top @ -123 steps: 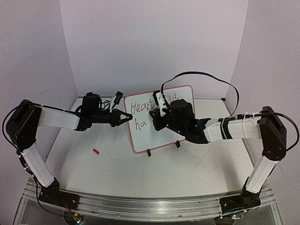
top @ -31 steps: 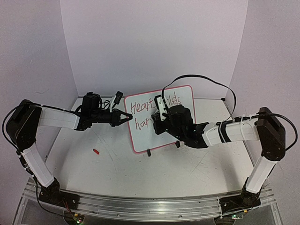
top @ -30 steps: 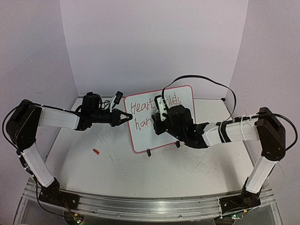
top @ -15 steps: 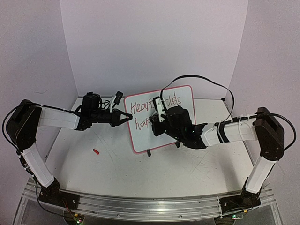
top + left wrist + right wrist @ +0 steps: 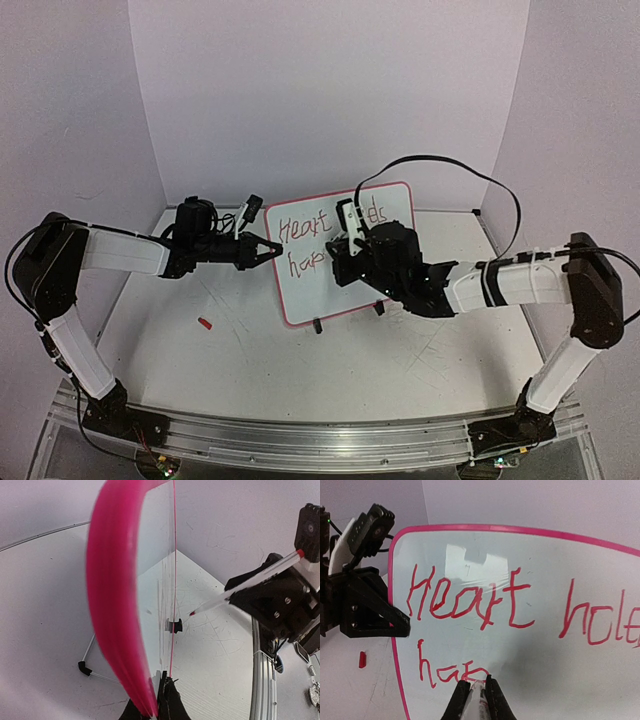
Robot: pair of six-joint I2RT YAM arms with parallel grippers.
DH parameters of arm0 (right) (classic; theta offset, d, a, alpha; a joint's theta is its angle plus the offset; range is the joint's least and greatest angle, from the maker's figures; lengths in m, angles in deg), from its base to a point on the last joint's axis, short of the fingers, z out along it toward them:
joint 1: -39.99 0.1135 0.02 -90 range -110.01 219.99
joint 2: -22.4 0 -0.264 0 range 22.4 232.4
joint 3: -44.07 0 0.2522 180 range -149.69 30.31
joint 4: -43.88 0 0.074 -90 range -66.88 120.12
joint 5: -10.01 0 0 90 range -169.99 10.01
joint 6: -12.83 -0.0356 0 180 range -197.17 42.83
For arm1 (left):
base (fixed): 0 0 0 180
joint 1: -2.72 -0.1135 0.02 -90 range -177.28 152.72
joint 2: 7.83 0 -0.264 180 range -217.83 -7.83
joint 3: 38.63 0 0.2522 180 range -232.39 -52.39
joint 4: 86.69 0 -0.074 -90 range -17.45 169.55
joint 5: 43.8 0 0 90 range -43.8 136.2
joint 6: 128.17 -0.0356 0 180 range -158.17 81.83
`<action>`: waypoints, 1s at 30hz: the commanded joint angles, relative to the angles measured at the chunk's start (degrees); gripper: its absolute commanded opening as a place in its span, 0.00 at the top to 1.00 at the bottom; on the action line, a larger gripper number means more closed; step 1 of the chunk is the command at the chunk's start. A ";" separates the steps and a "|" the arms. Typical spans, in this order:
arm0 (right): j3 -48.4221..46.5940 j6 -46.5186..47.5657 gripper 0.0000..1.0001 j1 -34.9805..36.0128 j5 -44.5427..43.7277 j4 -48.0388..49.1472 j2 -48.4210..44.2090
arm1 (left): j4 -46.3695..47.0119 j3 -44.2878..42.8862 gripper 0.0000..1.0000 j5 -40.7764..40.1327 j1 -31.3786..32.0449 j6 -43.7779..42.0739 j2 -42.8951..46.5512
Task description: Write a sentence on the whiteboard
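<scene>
The whiteboard (image 5: 305,292) stands upright on two black clip feet at the table's middle, with red writing: "Heart holds" above "hap". My left gripper (image 5: 272,250) is shut on its left pink rim, which appears edge-on (image 5: 112,605) in the left wrist view between the jaws (image 5: 159,700). My right gripper (image 5: 342,262) is shut on a white marker (image 5: 476,702). The marker's red tip is just off the board (image 5: 545,670) at the end of "hap". From the left wrist, the marker (image 5: 250,582) slants toward the board face.
A small red cap (image 5: 204,323) lies on the table left of the board, also visible as the cap (image 5: 362,659) in the right wrist view. Purple walls close in the back and both sides. A black cable (image 5: 450,165) loops above the right arm.
The right gripper has shifted slightly right along the board's second line, and the red writing there has grown to "hap". The left arm and the board have stayed still.
</scene>
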 commanded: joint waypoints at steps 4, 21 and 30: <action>0.88 0.75 1.00 -1.99 -0.47 1.56 -3.81 | -2.62 -1.02 1.00 -8.90 -0.72 -8.03 -0.41; -2.49 4.65 1.00 -2.20 0.57 3.11 1.01 | -2.88 -0.87 1.00 -9.06 -0.66 -8.30 -0.21; -3.52 4.53 1.00 -2.16 0.42 3.14 2.36 | -2.88 -0.95 1.00 -8.93 -0.70 -8.31 -0.12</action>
